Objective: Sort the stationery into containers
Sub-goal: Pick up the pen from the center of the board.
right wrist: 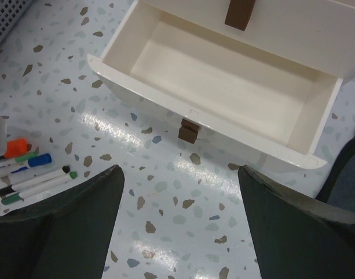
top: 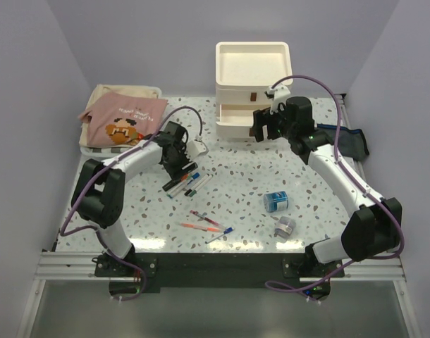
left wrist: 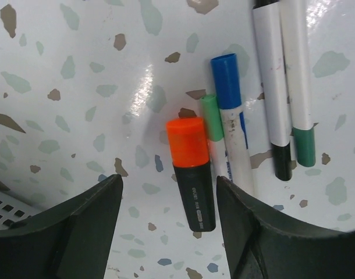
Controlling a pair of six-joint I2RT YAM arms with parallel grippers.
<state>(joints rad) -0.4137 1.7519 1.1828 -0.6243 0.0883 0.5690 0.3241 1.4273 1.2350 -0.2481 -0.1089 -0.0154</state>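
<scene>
Nothing is sorted yet, I judge. My left hand [left wrist: 169, 197] hangs spread over the orange marker [left wrist: 192, 174] on the worktop [top: 243, 176]. My right hand [right wrist: 180, 192] is spread before the open, empty drawer [right wrist: 224, 75]. The pens [top: 204, 222], blue roll [top: 275, 201] and grey roll [top: 285, 226] lie loose.

Bright, even light falls from above. The glossy speckled white surface [top: 243, 176] throws it back as white glare: a band along the near edge in the overhead view, streaks and patches in both wrist views. Shadows are soft and faint. The overhead view is sharp throughout. The orange-capped black marker [left wrist: 192, 174] is in focus, while the left pincer [left wrist: 169, 195] shows as dark, soft-edged shapes. The right pincer [right wrist: 180, 174] is likewise blurred. The open cream-white plastic drawer [right wrist: 224, 81] beyond it is crisp, lightly shaded along its inner walls.
</scene>
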